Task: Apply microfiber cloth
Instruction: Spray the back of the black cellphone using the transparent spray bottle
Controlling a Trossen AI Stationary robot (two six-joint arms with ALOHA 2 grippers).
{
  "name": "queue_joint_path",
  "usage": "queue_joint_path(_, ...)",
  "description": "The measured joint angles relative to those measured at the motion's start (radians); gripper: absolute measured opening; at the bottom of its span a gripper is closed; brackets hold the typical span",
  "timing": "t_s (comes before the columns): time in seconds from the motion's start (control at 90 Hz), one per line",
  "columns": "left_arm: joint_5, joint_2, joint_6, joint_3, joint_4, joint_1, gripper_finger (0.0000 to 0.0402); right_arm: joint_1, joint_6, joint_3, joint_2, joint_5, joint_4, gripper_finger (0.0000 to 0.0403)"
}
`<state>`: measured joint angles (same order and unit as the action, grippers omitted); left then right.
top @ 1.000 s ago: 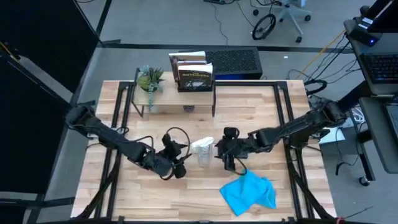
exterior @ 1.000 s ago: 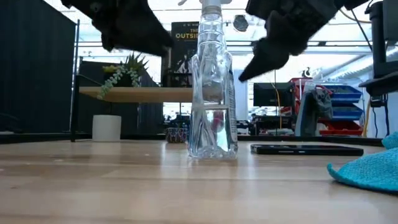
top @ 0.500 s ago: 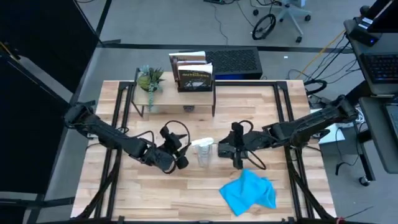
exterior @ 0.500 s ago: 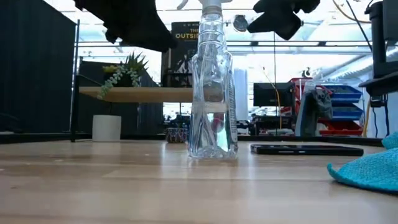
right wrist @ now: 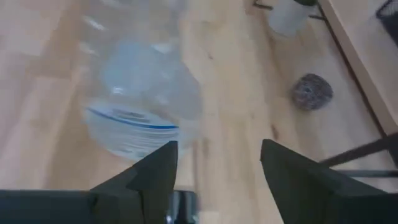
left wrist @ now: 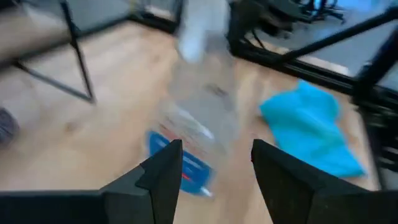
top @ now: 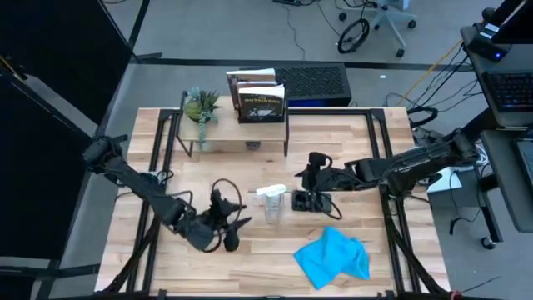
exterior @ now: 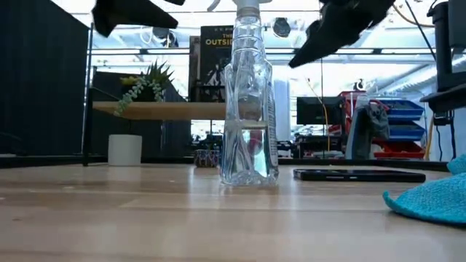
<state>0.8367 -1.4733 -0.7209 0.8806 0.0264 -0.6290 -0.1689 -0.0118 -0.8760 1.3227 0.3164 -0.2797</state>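
The microfiber cloth lies crumpled near the tabletop's front edge, right of centre, with neither claw touching it; in the low view only its left part shows, cut off by the picture's right border; the left wrist view shows it whole but blurred.

The clear spray bottle stands upright near the middle of the tabletop, between the 2 arms; the low view cuts off its top above the neck; both wrist views render it as a smeared shape.

The black phone lies flat just right of the bottle, partly covered from above by the right arm; it shows as a thin dark strip in the low view.

The left gripper hovers left of the bottle, toward the front edge, its fingers spread apart and holding nothing; the right gripper hangs over the tabletop behind the phone, its fingers likewise parted and empty.

A shelf near the back edge carries a potted plant and books; a small grey ball, too blurred to identify, rests on the wood near it.
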Motion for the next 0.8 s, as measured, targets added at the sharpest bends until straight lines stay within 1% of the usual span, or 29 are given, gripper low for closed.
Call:
queue_joint_path(0.078,-0.008,-0.058,-0.007,-0.001,-0.067,0.000,0.0178,0.034,-0.022,0.032,0.045,-0.001,0.090,0.0215)
queue_joint_path(0.167,-0.035,-0.120,-0.002,-0.001,-0.195,0.016,0.0178,0.070,-0.035,0.061,0.103,-0.007,0.197,0.0215)
queue_joint_path(0.3,-0.104,-0.223,0.001,-0.001,-0.403,0.052,0.0178,0.105,-0.031,0.062,0.174,-0.012,0.277,0.0215)
queue_joint_path(0.389,-0.138,-0.292,0.000,-0.001,-0.533,0.070,0.0178,0.106,-0.029,0.062,0.212,-0.057,0.346,0.0215)
queue_joint_path(0.433,-0.142,-0.318,-0.005,-0.001,-0.571,0.078,0.0178,0.105,-0.029,0.061,0.227,-0.062,0.364,0.0215)
queue_joint_path(0.567,-0.145,-0.352,-0.008,0.000,-0.564,0.104,0.0178,0.085,-0.005,0.061,0.246,-0.047,0.367,0.0215)
queue_joint_path(0.678,-0.140,-0.347,-0.054,0.002,-0.499,0.115,0.0178,0.055,0.026,0.061,0.243,-0.020,0.345,0.0215)
queue_joint_path(0.8,-0.137,-0.323,-0.060,0.002,-0.418,0.117,0.0178,0.020,0.084,0.060,0.237,-0.007,0.302,0.0215)
